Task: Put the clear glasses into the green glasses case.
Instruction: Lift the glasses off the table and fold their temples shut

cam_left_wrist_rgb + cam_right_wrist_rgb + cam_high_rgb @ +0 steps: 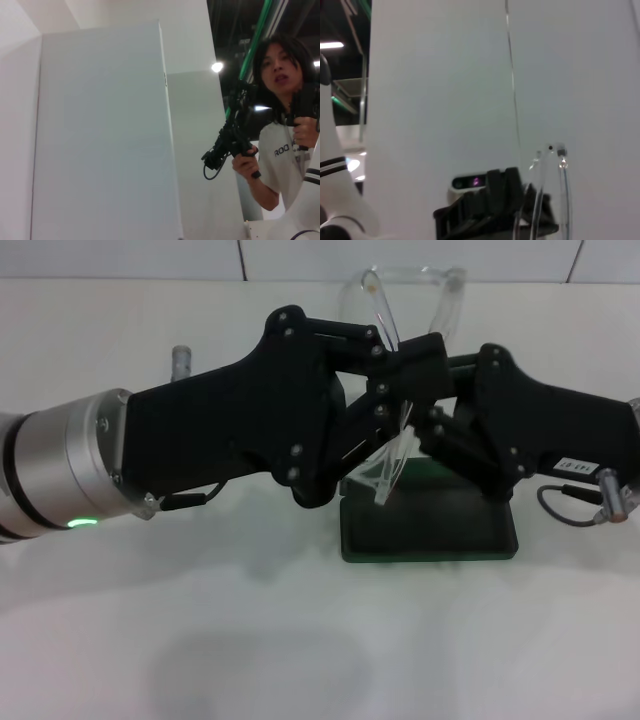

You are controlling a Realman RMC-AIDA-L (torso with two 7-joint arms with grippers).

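Nearest me on the white table (300, 640) lies the green glasses case (430, 530), open. Above it my left gripper (385, 415) and right gripper (425, 425) meet around the clear glasses (395, 310), held aloft; each looks clamped on them.

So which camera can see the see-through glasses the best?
The head view. It shows the clear glasses held up between the left gripper and the right gripper, above the open green glasses case. The right wrist view catches only one hinge end and arm of the glasses. The left wrist view shows none of them.
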